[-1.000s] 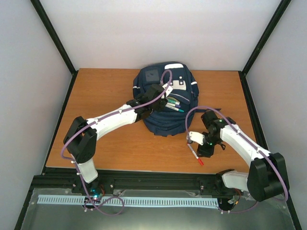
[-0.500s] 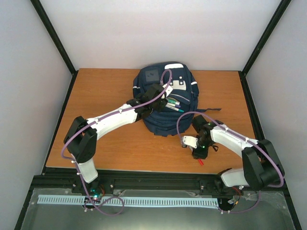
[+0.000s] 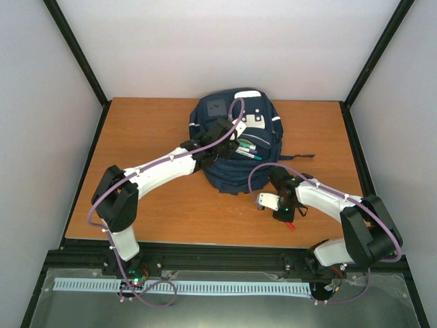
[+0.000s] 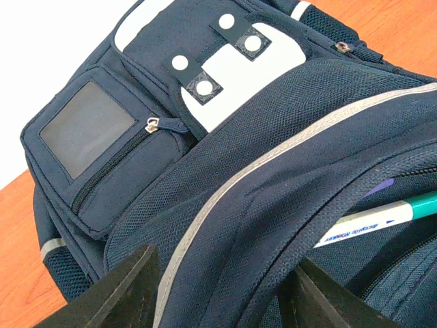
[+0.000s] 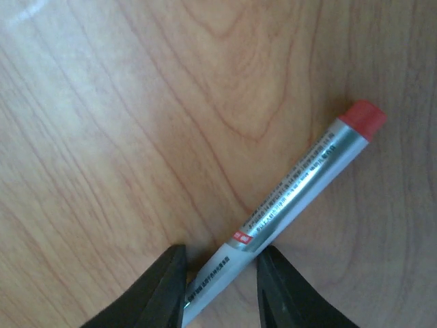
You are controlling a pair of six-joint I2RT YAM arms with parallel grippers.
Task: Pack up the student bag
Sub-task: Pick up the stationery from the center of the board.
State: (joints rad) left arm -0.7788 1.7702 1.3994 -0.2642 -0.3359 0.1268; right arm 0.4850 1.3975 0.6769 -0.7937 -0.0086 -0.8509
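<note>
Top external: the student bag (image 3: 235,130) is lying at the far middle of the table (image 3: 150,137).
Bag pocket: it is gaping, holding teal and purple markers (image 3: 247,150).
Left gripper (image 3: 229,141): it is clamping the pocket's rim.
Right gripper (image 5: 222,280): it is closing around a red-capped marker (image 5: 300,181) on the table.
</note>
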